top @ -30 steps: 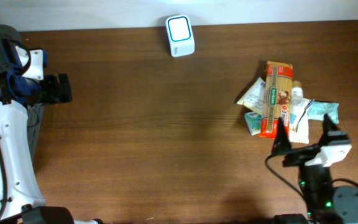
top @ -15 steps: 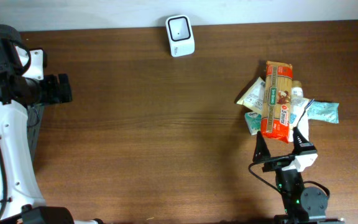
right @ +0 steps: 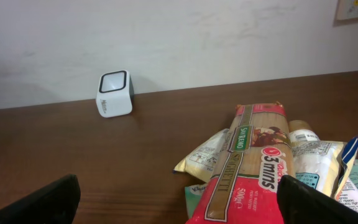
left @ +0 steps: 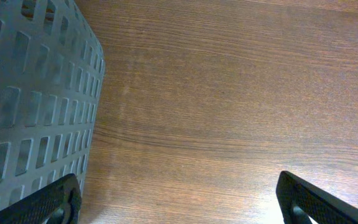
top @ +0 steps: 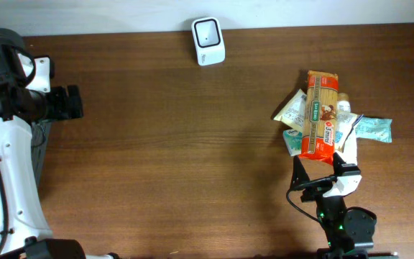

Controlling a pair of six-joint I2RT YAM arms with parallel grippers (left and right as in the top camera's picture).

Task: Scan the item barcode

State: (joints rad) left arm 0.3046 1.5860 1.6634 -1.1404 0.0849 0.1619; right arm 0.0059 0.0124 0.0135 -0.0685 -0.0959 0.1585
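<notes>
Moved since a second ago: the right arm [top: 345, 224], now shifted leftward along the near edge of the counter [top: 192, 144], so that the right jaws are placed just short of the near end of the spaghetti packet [top: 320, 115]. The right jaws are spread wide, with nothing gripped between them and no contact with the pile to be seen. The spaghetti packet, red at its near end and marked with a green band, is laid lengthwise on top of a heap at the counter's right side. Beneath and beside it are found a cream pouch [top: 291, 109], a teal packet [top: 374, 129] and a white sachet [right: 316, 163]. No barcode can be made out on any face shown. The scanner [top: 208, 32], a small white block with a dark window, is stood at the far edge by the wall, well apart from the heap. The left arm [top: 6, 165] is unchanged at the left side. The left jaws are spread wide over bare wood and hold nothing. A grey perforated basket [left: 30, 93] is stood just beside them. Its contents cannot be told through the wall.
</notes>
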